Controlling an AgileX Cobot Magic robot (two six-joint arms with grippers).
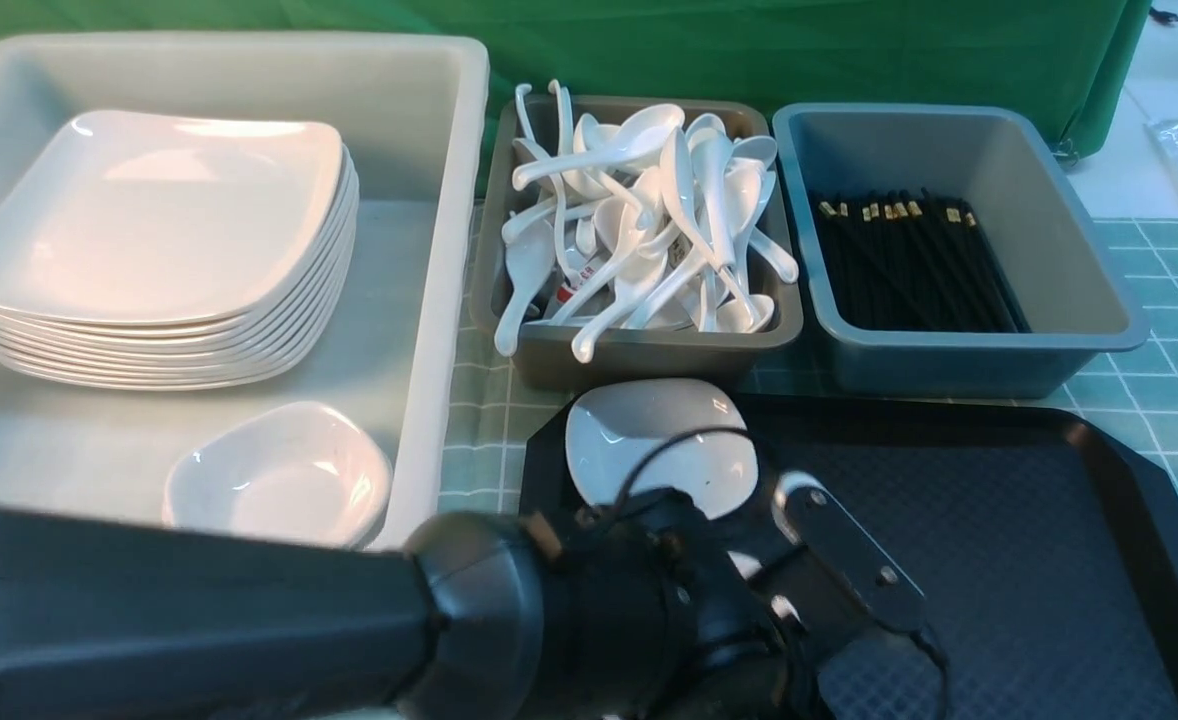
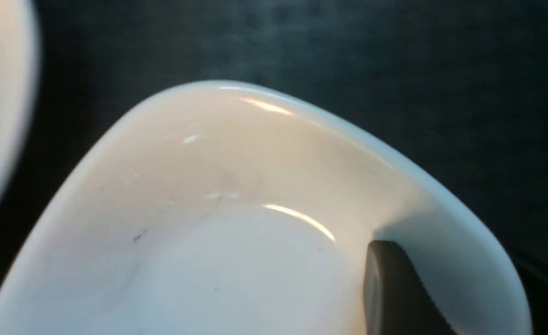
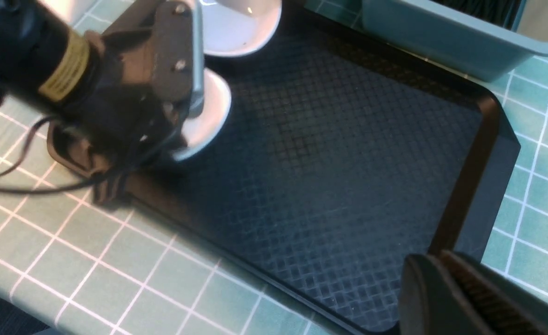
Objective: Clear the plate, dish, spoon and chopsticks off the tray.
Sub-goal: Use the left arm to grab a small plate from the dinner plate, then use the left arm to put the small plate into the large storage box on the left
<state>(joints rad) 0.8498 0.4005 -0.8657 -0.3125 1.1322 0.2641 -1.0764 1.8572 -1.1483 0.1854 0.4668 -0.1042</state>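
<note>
Two small white dishes sit at the left end of the black tray (image 1: 999,540). My left gripper (image 1: 779,560) is down on the nearer dish (image 3: 213,111). In the left wrist view this dish (image 2: 237,223) fills the frame, with one finger (image 2: 390,288) against its inner wall and the rim between the jaws. The other dish (image 1: 649,440) rests at the tray's far left corner. Plates (image 1: 149,220), spoons (image 1: 639,220) and chopsticks (image 1: 909,260) lie in bins behind the tray. My right gripper (image 3: 441,284) is shut and empty above the tray's near right corner.
The big white bin (image 1: 449,200) at the left also holds a small dish (image 1: 279,475). A brown bin (image 1: 649,350) and a grey bin (image 1: 1069,260) stand along the tray's far edge. A green checked cloth (image 1: 1159,390) covers the table.
</note>
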